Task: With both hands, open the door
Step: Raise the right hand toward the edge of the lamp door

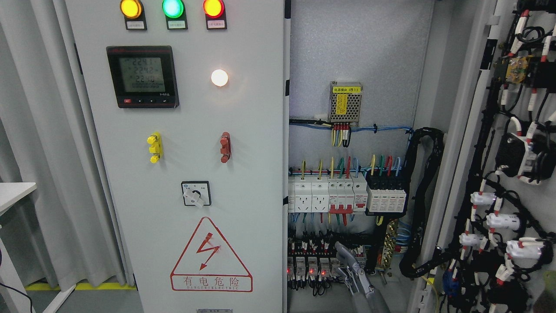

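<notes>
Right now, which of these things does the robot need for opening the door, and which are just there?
Part of the job:
- right-hand door, already swung open
- left-hand door, shut
- robot hand, low inside the cabinet

Just there:
- digital meter
- indicator lamps
- warning triangle
- breakers
- curtain

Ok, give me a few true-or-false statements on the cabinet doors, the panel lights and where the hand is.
1. The right door stands open, its wired inner face showing. True.
2. The left door is open too. False: it is closed, its front facing the camera.
3. A hand shows at the bottom, in front of the cabinet interior. True.
4. All three top indicator lights are red. False: yellow, green and red.
5. The digital meter is dark. False: its display is lit.
</notes>
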`<action>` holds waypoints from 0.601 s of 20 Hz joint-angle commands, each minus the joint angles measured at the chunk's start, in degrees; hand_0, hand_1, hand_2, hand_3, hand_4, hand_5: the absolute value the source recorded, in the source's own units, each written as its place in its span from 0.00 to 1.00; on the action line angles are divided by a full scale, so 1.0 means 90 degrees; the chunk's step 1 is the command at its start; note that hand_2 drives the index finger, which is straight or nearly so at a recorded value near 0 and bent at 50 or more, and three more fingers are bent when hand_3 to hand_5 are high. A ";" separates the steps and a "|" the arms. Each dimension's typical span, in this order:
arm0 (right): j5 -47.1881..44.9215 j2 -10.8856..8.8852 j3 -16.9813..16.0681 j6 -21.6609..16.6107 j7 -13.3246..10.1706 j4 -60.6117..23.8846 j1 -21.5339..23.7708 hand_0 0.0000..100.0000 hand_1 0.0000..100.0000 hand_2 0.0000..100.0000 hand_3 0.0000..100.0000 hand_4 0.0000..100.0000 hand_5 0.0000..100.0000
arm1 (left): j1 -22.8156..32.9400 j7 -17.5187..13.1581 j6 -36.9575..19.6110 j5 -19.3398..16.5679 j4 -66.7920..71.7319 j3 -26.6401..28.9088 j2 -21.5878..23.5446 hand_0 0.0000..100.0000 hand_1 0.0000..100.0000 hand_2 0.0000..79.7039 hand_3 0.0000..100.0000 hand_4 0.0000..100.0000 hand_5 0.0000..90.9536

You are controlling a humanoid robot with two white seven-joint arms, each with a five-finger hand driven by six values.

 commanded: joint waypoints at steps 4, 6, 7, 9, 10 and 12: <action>-0.0010 0.0136 -0.0145 0.0024 -0.0025 0.0956 -0.1124 0.22 0.00 0.00 0.00 0.00 0.00 | -0.0011 -0.0001 0.0004 -0.0012 0.0021 0.0005 -0.0023 0.30 0.00 0.03 0.03 0.04 0.00; -0.0039 0.0136 -0.0145 0.0024 -0.0025 0.1103 -0.1213 0.22 0.00 0.00 0.00 0.00 0.00 | -0.0021 -0.0001 0.0004 -0.0012 0.0011 0.0005 -0.0023 0.30 0.00 0.03 0.03 0.04 0.00; -0.0039 0.0136 -0.0135 0.0014 -0.0025 0.1171 -0.1261 0.22 0.00 0.00 0.00 0.00 0.00 | -0.0021 -0.0001 0.0004 -0.0012 0.0011 0.0005 -0.0013 0.30 0.00 0.03 0.03 0.04 0.00; -0.0049 0.0136 -0.0125 0.0014 -0.0025 0.1260 -0.1369 0.22 0.00 0.00 0.00 0.00 0.00 | -0.0021 -0.0001 -0.0006 -0.0012 0.0011 0.0005 -0.0013 0.30 0.00 0.03 0.03 0.04 0.00; -0.0107 0.0136 -0.0135 0.0014 -0.0025 0.1289 -0.1437 0.22 0.00 0.00 0.00 0.00 0.00 | -0.0021 -0.0001 -0.0006 -0.0012 0.0011 0.0005 -0.0013 0.30 0.00 0.03 0.03 0.04 0.00; -0.0331 0.0136 -0.0135 0.0033 -0.0025 0.1318 -0.1603 0.22 0.00 0.00 0.00 0.00 0.00 | -0.0021 -0.0001 -0.0006 -0.0012 0.0011 0.0005 -0.0032 0.30 0.00 0.03 0.03 0.04 0.00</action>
